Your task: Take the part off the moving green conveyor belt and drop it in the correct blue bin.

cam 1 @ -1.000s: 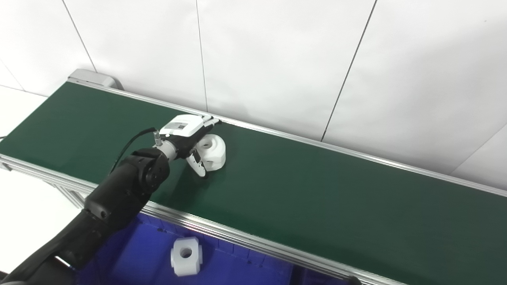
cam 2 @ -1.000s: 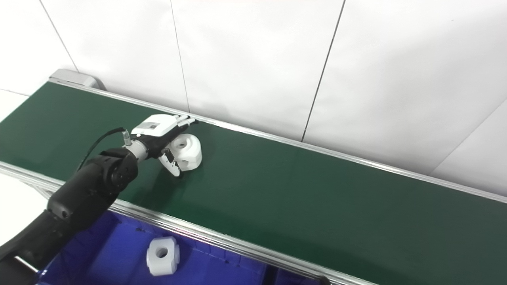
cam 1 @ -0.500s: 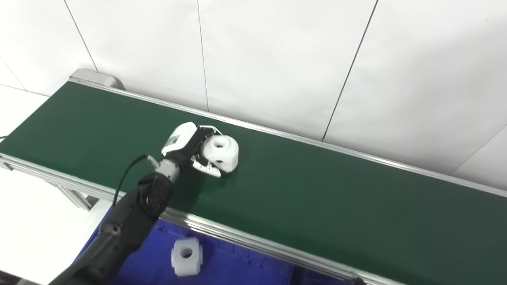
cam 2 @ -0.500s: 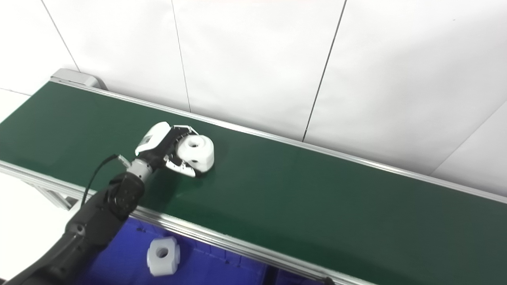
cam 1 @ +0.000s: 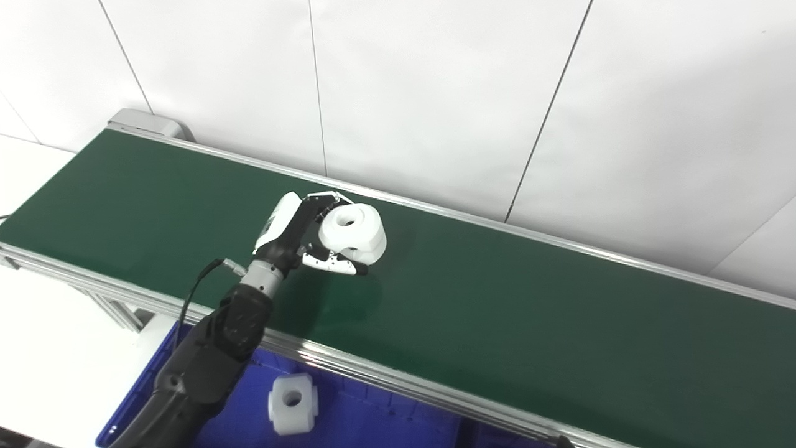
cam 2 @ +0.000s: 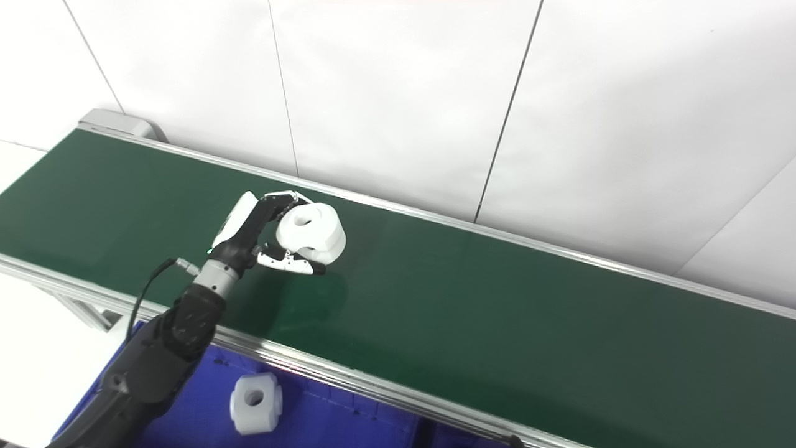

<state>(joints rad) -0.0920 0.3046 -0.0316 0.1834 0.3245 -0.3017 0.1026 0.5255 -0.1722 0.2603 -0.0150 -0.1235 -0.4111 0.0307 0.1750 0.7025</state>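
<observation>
The green conveyor belt (cam 1: 497,311) runs along the white wall, framed by silver rails. At its near edge sits a blue bin (cam 1: 373,417) holding one white part (cam 1: 292,402).

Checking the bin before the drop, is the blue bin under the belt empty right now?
No, a white part with a hole already lies in the blue bin.
</observation>
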